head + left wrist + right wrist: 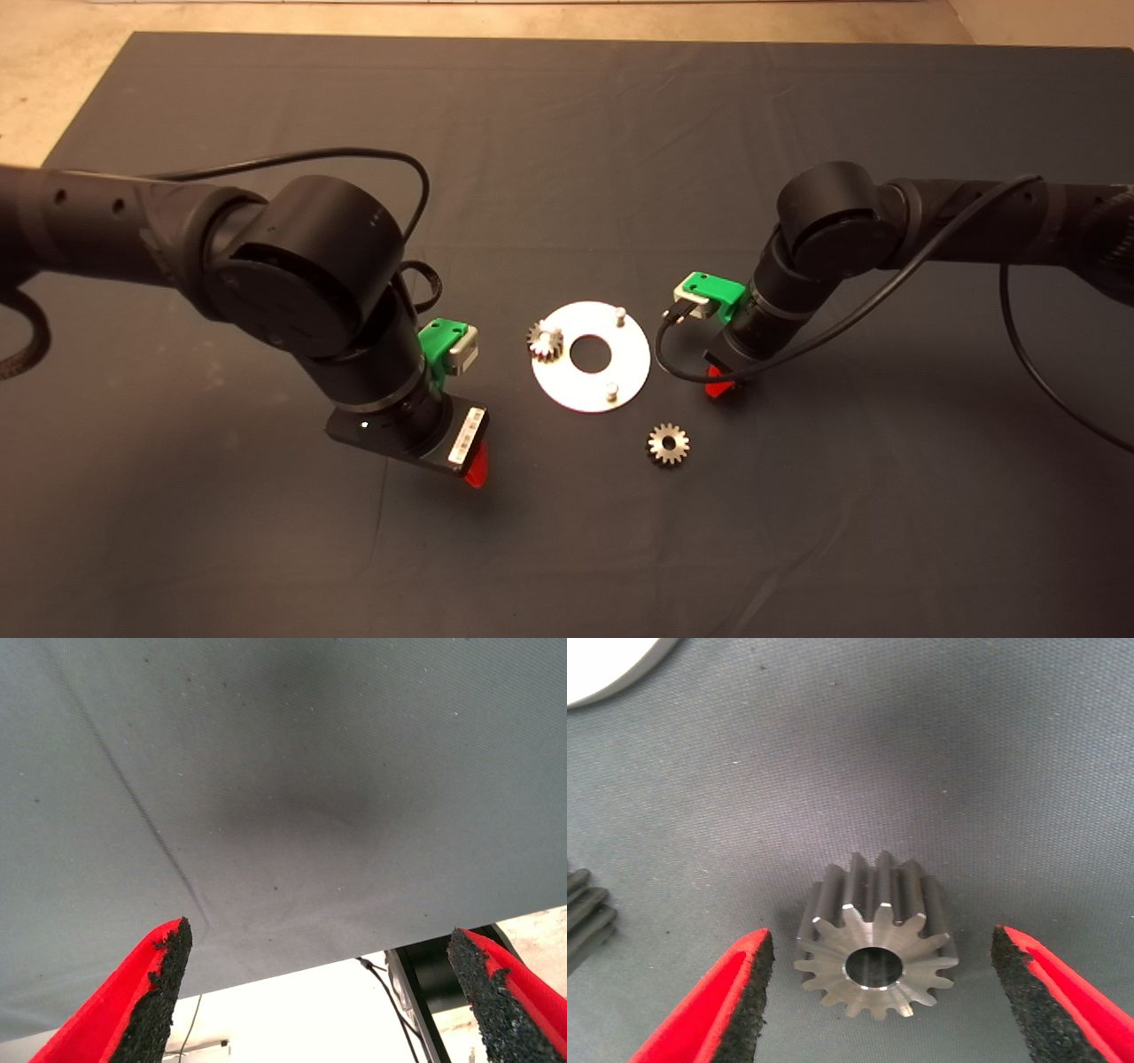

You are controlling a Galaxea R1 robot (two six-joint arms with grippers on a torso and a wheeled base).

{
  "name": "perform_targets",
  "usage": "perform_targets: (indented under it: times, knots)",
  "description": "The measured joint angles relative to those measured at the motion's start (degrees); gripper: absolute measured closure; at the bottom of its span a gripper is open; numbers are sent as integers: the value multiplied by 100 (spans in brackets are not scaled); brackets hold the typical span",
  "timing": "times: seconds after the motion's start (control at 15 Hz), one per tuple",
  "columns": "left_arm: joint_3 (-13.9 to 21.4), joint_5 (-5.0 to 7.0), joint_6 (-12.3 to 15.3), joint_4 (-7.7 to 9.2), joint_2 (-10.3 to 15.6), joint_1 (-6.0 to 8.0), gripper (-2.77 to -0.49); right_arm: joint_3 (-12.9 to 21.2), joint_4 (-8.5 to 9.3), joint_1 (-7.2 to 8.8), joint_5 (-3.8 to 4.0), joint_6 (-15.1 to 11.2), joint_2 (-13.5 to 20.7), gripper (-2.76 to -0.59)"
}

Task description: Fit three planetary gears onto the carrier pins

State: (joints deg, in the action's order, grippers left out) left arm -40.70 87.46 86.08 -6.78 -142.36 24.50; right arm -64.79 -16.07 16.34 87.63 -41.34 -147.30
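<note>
A shiny disc [591, 356] with a large centre hole lies mid-mat [567, 133]. One gear [546, 340] sits on the pin at the disc's left edge, tilted. Two pins stand bare: one [620, 313] at the far right of the disc, one [610, 390] at its near edge. A second gear [668, 444] lies flat on the mat just near of the disc, to its right. The right gripper [879, 992] is low over the mat right of the disc, half open and closing, with a gear [873, 948] lying between its spread fingers [735, 1001], untouched. The left gripper [321, 992] hangs left of the disc, part open, over bare mat.
</note>
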Motion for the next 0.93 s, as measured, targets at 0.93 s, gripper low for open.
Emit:
perform_targets:
  times: [0.93]
  knots:
    - [-2, -2, -16, 61, 0, 0, -204, 0, -5, -94, 7, 380, 0, -125]
